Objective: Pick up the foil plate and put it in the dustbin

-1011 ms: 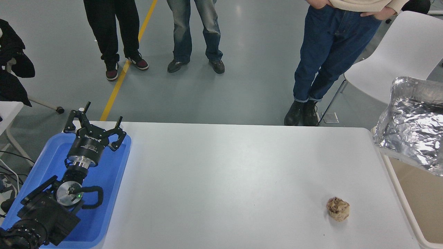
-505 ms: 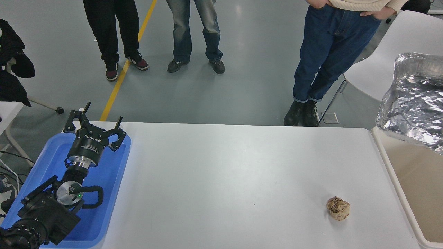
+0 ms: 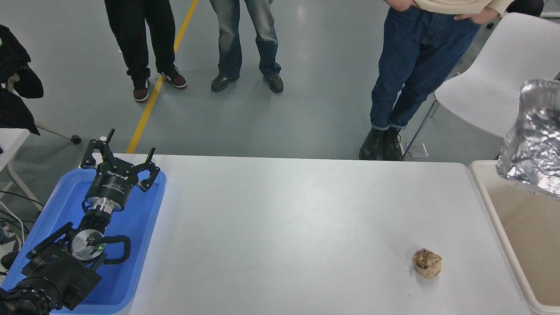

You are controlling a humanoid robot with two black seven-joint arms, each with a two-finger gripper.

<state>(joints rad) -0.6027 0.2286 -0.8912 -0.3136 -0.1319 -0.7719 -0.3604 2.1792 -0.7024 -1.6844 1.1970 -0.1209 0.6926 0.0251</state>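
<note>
Carry step, near drop. Foil plate (image 3: 533,144) aloft at right edge of frame, tilted, above far end of dustbin (image 3: 485,205). Right gripper out of view. Left gripper (image 3: 120,164) parked lower left over blue tray (image 3: 144,245), fingers apart. Next: release into dustbin.

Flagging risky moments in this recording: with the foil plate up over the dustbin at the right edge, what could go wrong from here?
1. The foil plate hangs tilted over the dustbin near its far rim; released here, it might catch on the rim or fall outside.
2. Whatever holds it is out of frame, so the grip cannot be checked.
3. The crumpled brown ball lies near the bin.
</note>
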